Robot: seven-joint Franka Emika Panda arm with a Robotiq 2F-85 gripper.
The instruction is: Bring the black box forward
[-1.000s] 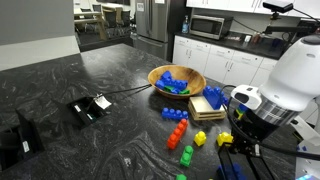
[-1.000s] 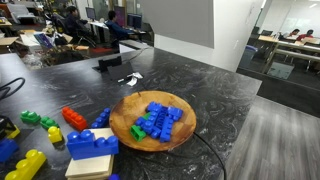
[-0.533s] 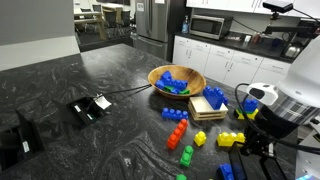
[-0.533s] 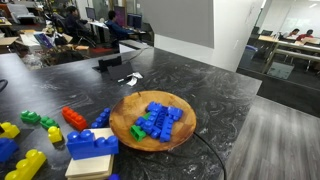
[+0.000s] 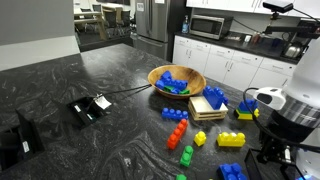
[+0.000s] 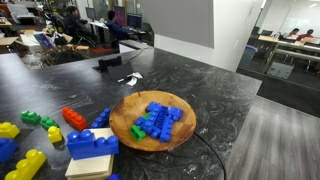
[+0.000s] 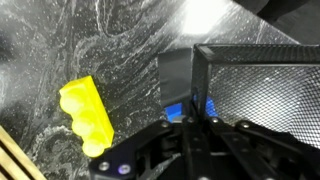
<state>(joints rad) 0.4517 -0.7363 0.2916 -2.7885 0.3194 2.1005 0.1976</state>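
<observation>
The black box (image 7: pixel 262 85), a mesh-sided basket, is pictured in the wrist view held above the dark marbled countertop (image 7: pixel 100 40), its near wall pinched by the narrowly drawn gripper (image 7: pixel 197 122); a yellow toy brick (image 7: pixel 85 115) is seen nearby.

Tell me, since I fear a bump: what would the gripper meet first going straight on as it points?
The black box: its near wall sits right at the gripper tips, likely touching already; depth is unclear.
</observation>
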